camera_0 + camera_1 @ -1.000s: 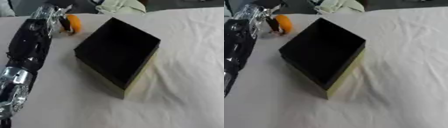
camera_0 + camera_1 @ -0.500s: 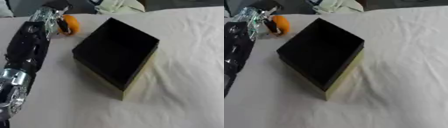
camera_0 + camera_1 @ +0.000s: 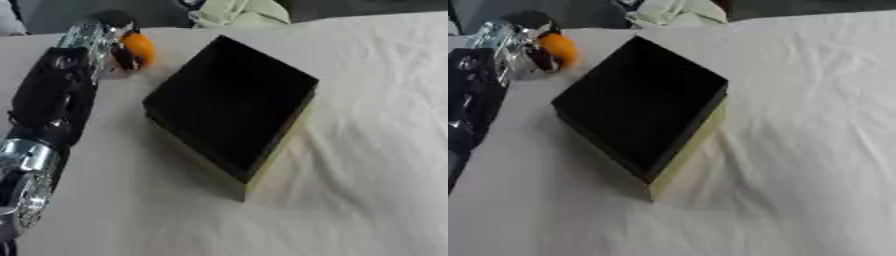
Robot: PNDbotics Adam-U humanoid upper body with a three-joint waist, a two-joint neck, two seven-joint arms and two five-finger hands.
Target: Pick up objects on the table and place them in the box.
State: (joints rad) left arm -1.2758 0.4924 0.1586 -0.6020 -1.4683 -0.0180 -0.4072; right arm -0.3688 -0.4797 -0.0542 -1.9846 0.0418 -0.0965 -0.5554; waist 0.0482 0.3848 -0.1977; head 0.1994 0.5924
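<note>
An open box [image 3: 232,107], black inside with pale yellow outer walls, sits skewed in the middle of the white cloth. My left arm reaches up the left side of the view. At the far left my left hand [image 3: 107,42] is curled round a small orange object [image 3: 138,49], with dark fingers crossing its front. The object is just left of the box's far corner; I cannot tell whether it rests on the cloth or is lifted. My right hand shows in no view.
The table is covered by a wrinkled white cloth [image 3: 367,150]. A crumpled pale cloth [image 3: 238,12] lies at the far edge behind the box. Dark floor shows beyond the table's back edge.
The whole picture has shifted a little, so the camera has moved. My left hand has stayed closed on the orange object near the box's far left corner.
</note>
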